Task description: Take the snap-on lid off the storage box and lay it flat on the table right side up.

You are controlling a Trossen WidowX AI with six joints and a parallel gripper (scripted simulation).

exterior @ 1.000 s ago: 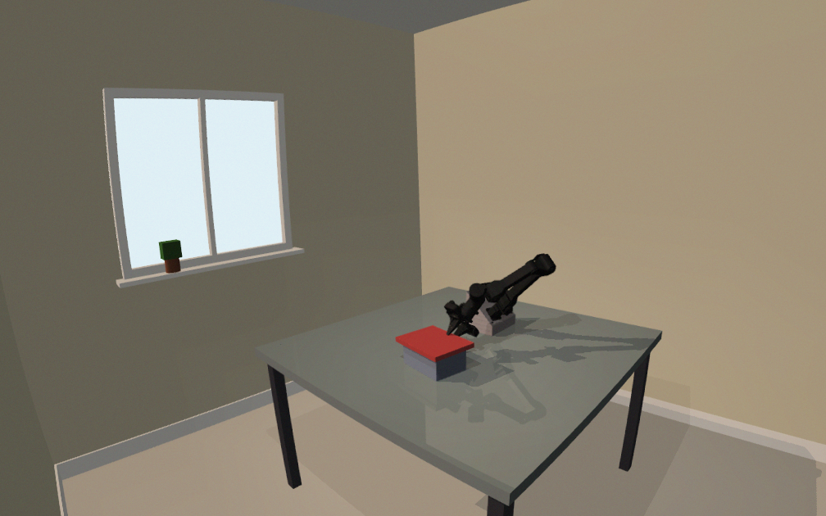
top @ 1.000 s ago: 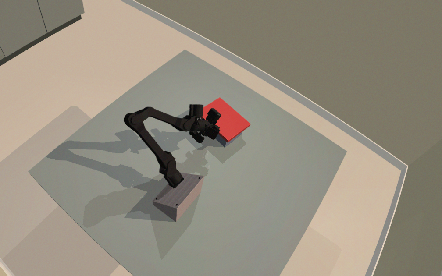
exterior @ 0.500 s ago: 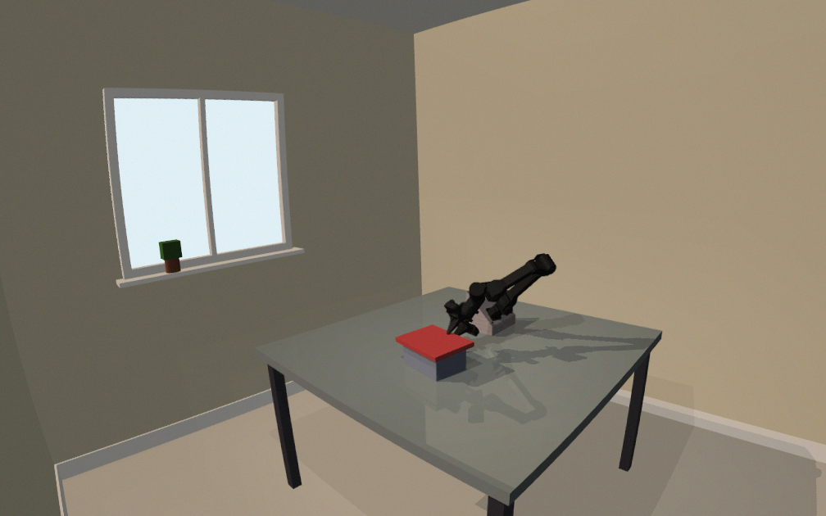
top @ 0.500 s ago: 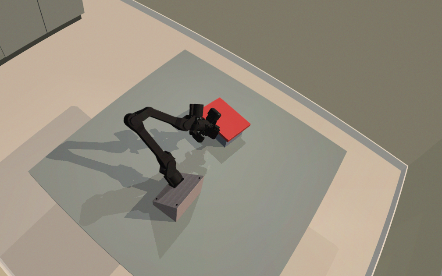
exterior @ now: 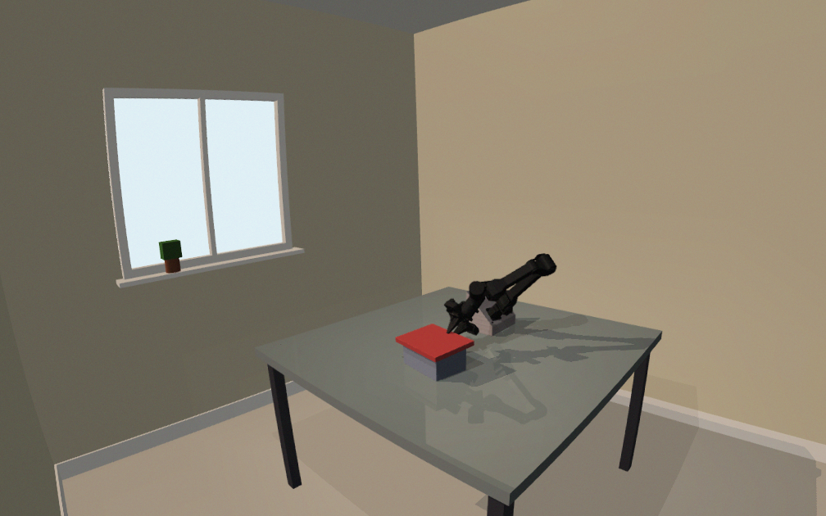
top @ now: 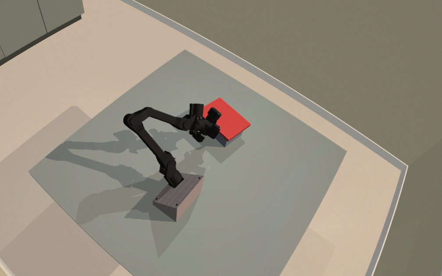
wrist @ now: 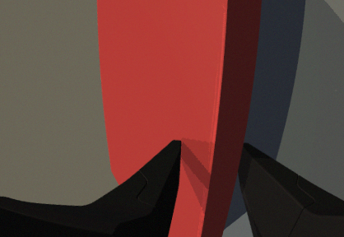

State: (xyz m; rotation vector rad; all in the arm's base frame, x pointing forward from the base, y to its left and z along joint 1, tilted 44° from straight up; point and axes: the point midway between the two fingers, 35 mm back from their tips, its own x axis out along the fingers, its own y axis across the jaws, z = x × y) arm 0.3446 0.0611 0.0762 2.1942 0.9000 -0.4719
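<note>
The top view looks steeply down from high up on the whole arm and most of the grey-green rectangular table; the exterior view faces a near corner from farther off, slightly above; the wrist view looks closely along the flat red lid, which all share.

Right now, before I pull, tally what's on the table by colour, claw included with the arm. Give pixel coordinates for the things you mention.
Red: 1, the lid (top: 231, 118) (exterior: 433, 341) (wrist: 160, 61)
Blue-grey: 1, the storage box (top: 225, 141) (exterior: 451, 364) (wrist: 281, 40)
Black: 1, the arm (top: 151, 144) (exterior: 522, 273) with its claw (top: 218, 132) (exterior: 448, 332) (wrist: 209, 150)
Pinkish grey: 1, the arm's base block (top: 190, 195) (exterior: 503, 325)
Total: 4
</note>
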